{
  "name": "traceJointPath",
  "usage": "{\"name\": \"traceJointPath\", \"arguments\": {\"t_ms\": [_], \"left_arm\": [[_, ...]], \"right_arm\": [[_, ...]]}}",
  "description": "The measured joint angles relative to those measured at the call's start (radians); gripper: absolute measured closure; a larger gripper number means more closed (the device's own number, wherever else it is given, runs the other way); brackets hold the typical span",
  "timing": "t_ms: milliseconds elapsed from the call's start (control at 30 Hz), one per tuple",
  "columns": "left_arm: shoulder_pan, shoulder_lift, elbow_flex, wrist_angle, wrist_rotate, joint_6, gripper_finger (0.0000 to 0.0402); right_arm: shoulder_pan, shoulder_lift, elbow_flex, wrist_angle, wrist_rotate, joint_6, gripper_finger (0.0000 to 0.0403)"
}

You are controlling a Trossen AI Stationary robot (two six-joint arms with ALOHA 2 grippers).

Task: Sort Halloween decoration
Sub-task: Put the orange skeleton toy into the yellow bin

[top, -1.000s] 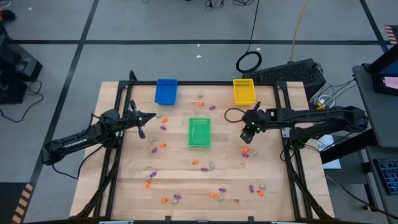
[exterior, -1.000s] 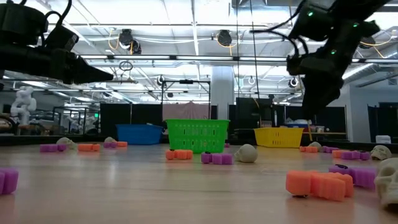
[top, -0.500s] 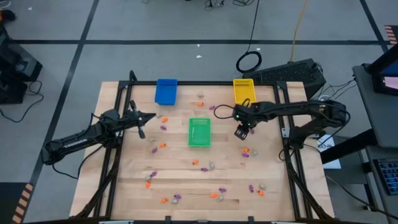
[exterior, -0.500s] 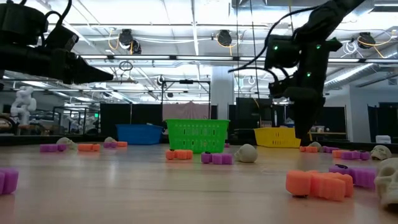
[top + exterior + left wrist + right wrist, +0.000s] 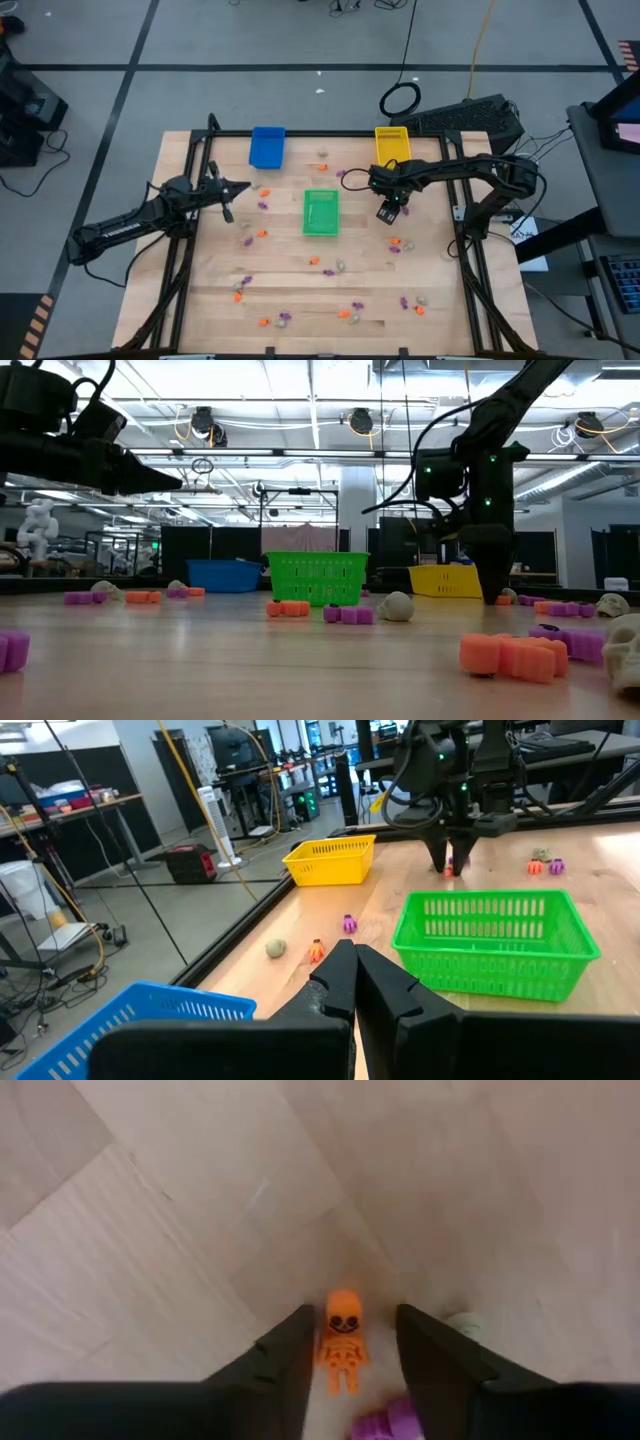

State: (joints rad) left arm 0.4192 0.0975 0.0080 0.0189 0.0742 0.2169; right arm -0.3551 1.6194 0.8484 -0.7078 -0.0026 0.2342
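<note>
Wooden table (image 5: 300,290): right end effector (image 5: 347,1342) astride orange skeleton trinket (image 5: 342,1340).

Both arms are dark, nearly black, built of slim tube links joined by bulkier rounded joints. The left arm (image 5: 130,224) has a pale printed marking along its long link. The right arm (image 5: 470,172) carries a thin black cable that loops loose beside its wrist, and small green lights glow on the wrist housing. Each arm ends in two flat, tapering black fingers; the left fingers (image 5: 375,990) are wedge-shaped with smooth matte faces, and the right fingers (image 5: 430,1355) look the same.
</note>
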Motion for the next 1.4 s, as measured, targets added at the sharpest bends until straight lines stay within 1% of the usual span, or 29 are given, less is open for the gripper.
{"name": "traceJointPath", "arguments": {"t_ms": [200,267,333,467,567,667,767,900,1033,1100,1233,1400], "left_arm": [[0.0,0.0,0.0,0.0,0.0,0.0,0.0397],[0.0,0.0,0.0,0.0,0.0,0.0,0.0397],[0.0,0.0,0.0,0.0,0.0,0.0,0.0397],[0.0,0.0,0.0,0.0,0.0,0.0,0.0397],[0.0,0.0,0.0,0.0,0.0,0.0,0.0397],[0.0,0.0,0.0,0.0,0.0,0.0,0.0397],[0.0,0.0,0.0,0.0,0.0,0.0,0.0397],[0.0,0.0,0.0,0.0,0.0,0.0,0.0397],[0.0,0.0,0.0,0.0,0.0,0.0,0.0397],[0.0,0.0,0.0,0.0,0.0,0.0,0.0397],[0.0,0.0,0.0,0.0,0.0,0.0,0.0397],[0.0,0.0,0.0,0.0,0.0,0.0,0.0397]], "right_arm": [[0.0,0.005,0.036,-0.026,-0.001,-0.05,0.038],[0.002,0.011,0.068,-0.035,-0.002,-0.072,0.0394],[0.003,0.008,0.113,-0.042,-0.004,-0.085,0.039],[-0.005,0.008,0.211,-0.069,-0.05,-0.107,0.0385],[-0.035,0.006,0.303,-0.09,-0.032,-0.116,0.0391],[-0.106,0.006,0.388,-0.131,0.037,-0.123,0.0393],[-0.218,0.005,0.447,-0.145,0.077,-0.147,0.0391],[-0.382,0.044,0.481,-0.144,0.084,-0.175,0.0391],[-0.497,0.137,0.499,-0.127,0.055,-0.208,0.039],[-0.531,0.187,0.509,-0.124,0.025,-0.214,0.039],[-0.562,0.273,0.534,-0.124,0.015,-0.24,0.039],[-0.564,0.314,0.555,-0.127,0.024,-0.236,0.0382]]}}
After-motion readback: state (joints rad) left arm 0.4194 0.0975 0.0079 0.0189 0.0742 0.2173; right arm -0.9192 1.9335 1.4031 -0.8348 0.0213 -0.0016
